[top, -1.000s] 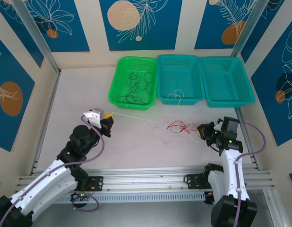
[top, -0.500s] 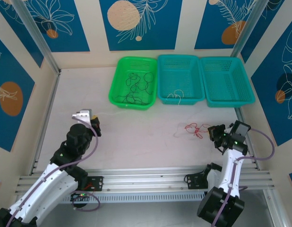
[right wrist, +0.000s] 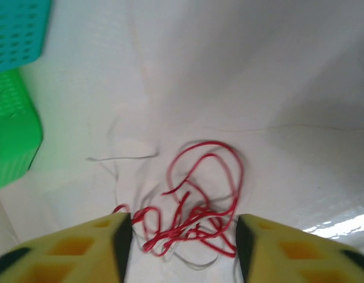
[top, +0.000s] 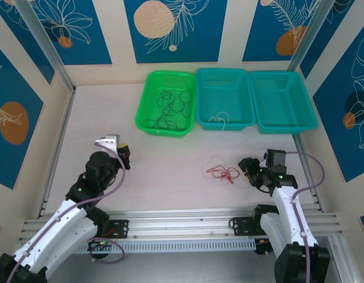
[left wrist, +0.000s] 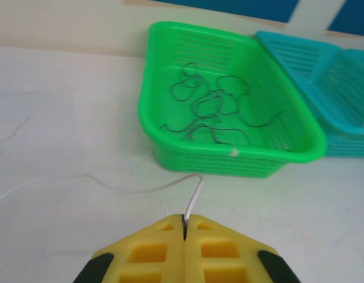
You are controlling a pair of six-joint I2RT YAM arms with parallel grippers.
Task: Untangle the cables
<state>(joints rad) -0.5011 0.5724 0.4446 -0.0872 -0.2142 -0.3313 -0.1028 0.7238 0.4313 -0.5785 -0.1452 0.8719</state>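
- Top view — black cables (top: 170,109) lie loose inside the green basket (top: 144,109), and a white strand (top: 219,118) sits in the teal basket (top: 224,125) touching its right side. I judge those sorted.
- Same view: the red cable (top: 223,173) lies bunched on the table (top: 170,168), nearer the arms than the green basket and to its right. The right gripper (top: 248,168) is just beside it. The left gripper (top: 124,154) is on the basket's near left.
- Left wrist: the left gripper (left wrist: 184,221) is clamped on a white cable (left wrist: 195,194), which trails over the table just before the green basket (left wrist: 229,162).
- Right wrist: the right gripper (right wrist: 182,229) has its jaws apart and holds nothing. The red cable (right wrist: 211,144) lies between them, with a pale strand (right wrist: 126,157) close by — I cannot tell whether they are knotted together.
- Left to do, as I judge: bin the held white cable, then free and sort the red one.
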